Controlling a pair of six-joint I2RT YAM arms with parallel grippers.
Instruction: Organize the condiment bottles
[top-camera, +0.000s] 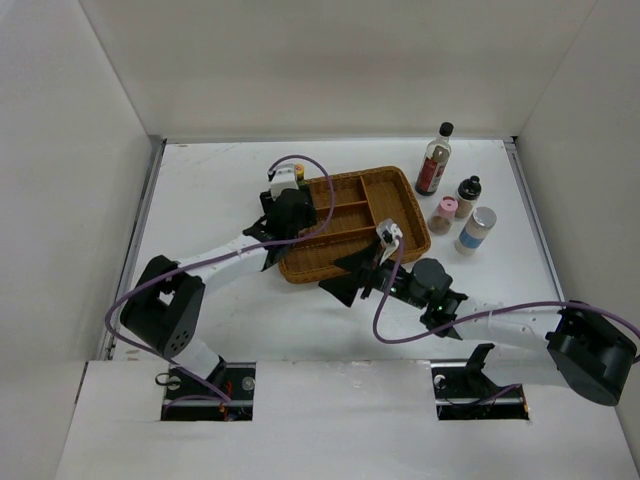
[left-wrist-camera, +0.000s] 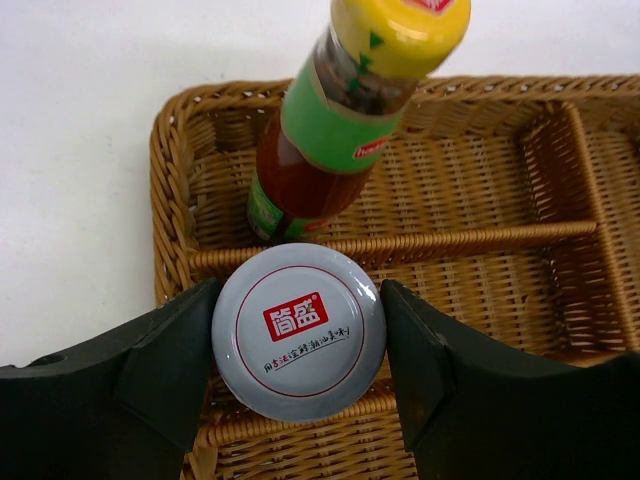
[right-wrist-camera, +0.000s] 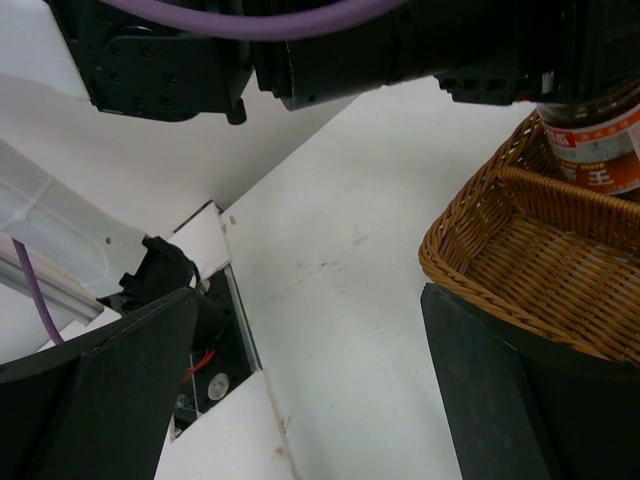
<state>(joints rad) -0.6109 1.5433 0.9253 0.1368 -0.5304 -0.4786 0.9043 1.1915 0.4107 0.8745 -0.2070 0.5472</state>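
Observation:
My left gripper (top-camera: 283, 222) (left-wrist-camera: 300, 292) is shut on the white-lidded jar (left-wrist-camera: 298, 330), holding it by the lid over the left end of the brown wicker tray (top-camera: 400, 205). The jar's red-labelled body (right-wrist-camera: 598, 150) shows inside the tray. The green-red bottle (left-wrist-camera: 325, 140) (top-camera: 298, 172), yellow-capped, stands in the compartment just beyond the jar. My right gripper (top-camera: 345, 278) (right-wrist-camera: 310, 300) is open and empty by the tray's near-left corner. The tall dark-sauce bottle (top-camera: 434, 160), small black-capped bottle (top-camera: 467, 197), pink-lidded shaker (top-camera: 443, 214) and blue-label shaker (top-camera: 476, 230) stand right of the tray.
The tray (left-wrist-camera: 480, 200) has woven dividers (left-wrist-camera: 450, 238) between long compartments. White walls enclose the table on three sides. Purple cables loop over both arms. Openings at the near table edge (right-wrist-camera: 205, 360) show the arm mounts.

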